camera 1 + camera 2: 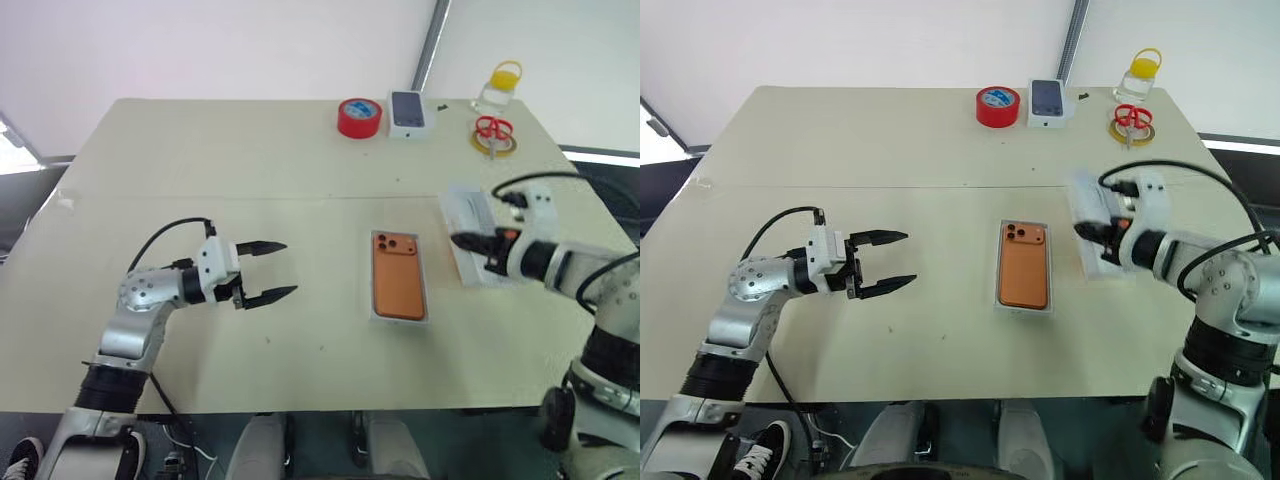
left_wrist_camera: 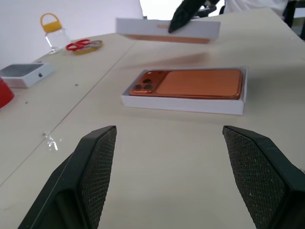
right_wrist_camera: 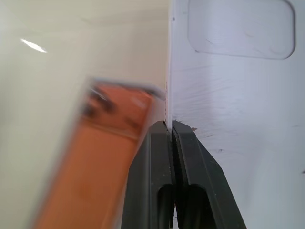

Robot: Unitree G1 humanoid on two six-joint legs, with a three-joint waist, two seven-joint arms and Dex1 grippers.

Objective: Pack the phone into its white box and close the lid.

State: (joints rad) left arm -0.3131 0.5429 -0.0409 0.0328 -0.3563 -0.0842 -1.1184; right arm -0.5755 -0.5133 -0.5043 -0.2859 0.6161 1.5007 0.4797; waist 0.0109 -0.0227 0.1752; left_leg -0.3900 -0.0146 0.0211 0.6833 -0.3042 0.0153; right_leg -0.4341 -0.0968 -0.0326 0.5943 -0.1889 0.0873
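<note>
The lid [image 3: 228,95], pinched by its wall in the right gripper [image 3: 170,125], runs off the right wrist view's edge, its far end unseen. Beside it the phone [image 3: 90,157] is smeared to an orange blur, lenses indistinct. From the head views, the lid [image 1: 472,235] is partly masked by that arm.

The phone [image 1: 398,288] is orange with dark lenses, lying in the white box [image 1: 372,300]. The lid [image 1: 470,215] is mostly white. Both tools, left [image 1: 272,270] and right [image 1: 465,243], have black fingers. The counter [image 1: 200,170] is pale beige. A tape roll [image 1: 359,117] is red.
</note>
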